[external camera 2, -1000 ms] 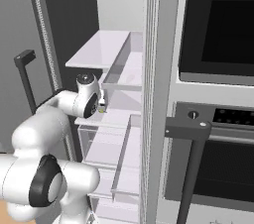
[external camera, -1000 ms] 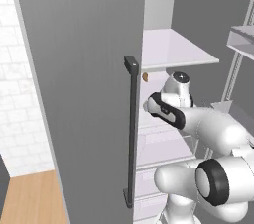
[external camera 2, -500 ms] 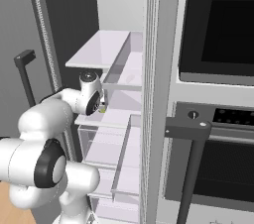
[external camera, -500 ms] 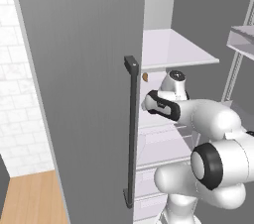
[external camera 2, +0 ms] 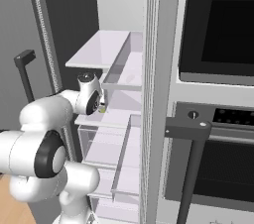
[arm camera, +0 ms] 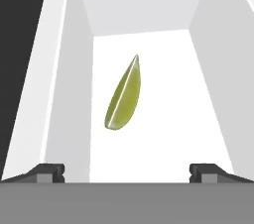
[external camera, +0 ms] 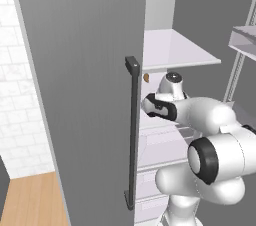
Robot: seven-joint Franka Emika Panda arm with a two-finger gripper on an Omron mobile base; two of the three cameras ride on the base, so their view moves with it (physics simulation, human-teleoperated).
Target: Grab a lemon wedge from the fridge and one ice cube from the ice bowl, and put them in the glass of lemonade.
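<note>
White arm's two-finger gripper (arm camera: 126,171) is inside the tall grey fridge (external camera: 90,70), fingers spread wide w/ nothing between. Tiny pale yellow-green lemon wedge (arm camera: 123,95) lies on white shelf (arm camera: 163,119), just ahead.
</note>
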